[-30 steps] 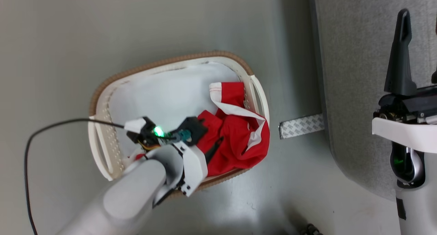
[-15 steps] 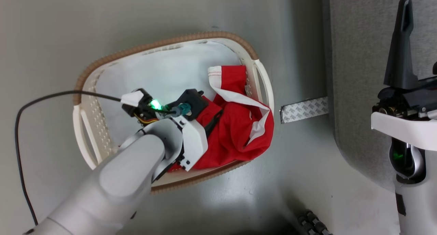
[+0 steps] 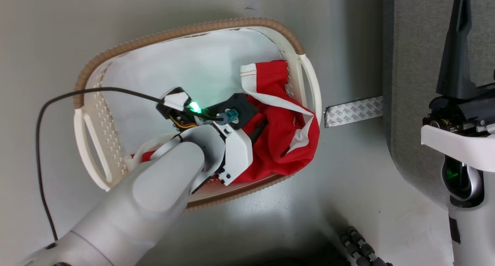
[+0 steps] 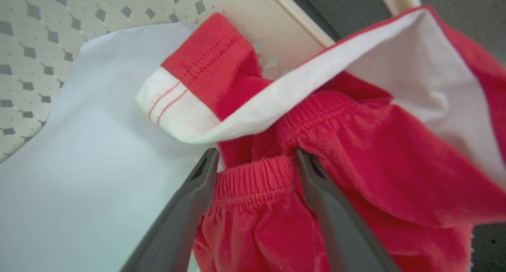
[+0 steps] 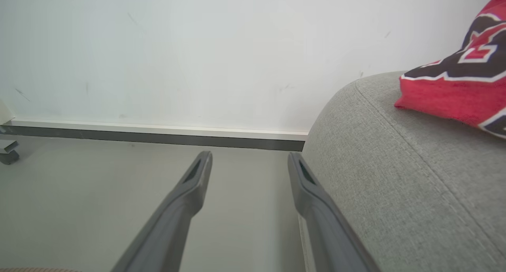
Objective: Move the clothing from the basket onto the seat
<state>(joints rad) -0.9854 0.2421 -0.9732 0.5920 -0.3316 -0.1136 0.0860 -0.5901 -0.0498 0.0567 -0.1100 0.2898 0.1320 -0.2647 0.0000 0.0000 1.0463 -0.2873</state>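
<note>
The white perforated basket (image 3: 91, 142) with a brown rim stands on the floor. Red clothing (image 3: 284, 142) with white trim is bunched against its right wall. My left gripper (image 3: 259, 132) reaches down into that heap. In the left wrist view it (image 4: 257, 161) stands open, its fingers astride a red elastic waistband (image 4: 253, 181). My right gripper (image 3: 458, 45) hangs open and empty (image 5: 249, 157) beside the grey seat (image 5: 395, 165). On the seat lies a red garment with black, white-outlined letters (image 5: 454, 86).
A pale white-blue cushion (image 3: 185, 72) lines the basket's bottom. A black cable (image 3: 77, 96) runs from my left wrist over the basket's left rim. A patterned tape strip (image 3: 354, 111) lies on the floor between basket and seat. A dark ribbed part (image 3: 363, 246) sits at the bottom.
The head camera has shifted, so the basket sits higher and larger in view. My left gripper has gone a little further right into the red clothing. The right gripper has moved down.
</note>
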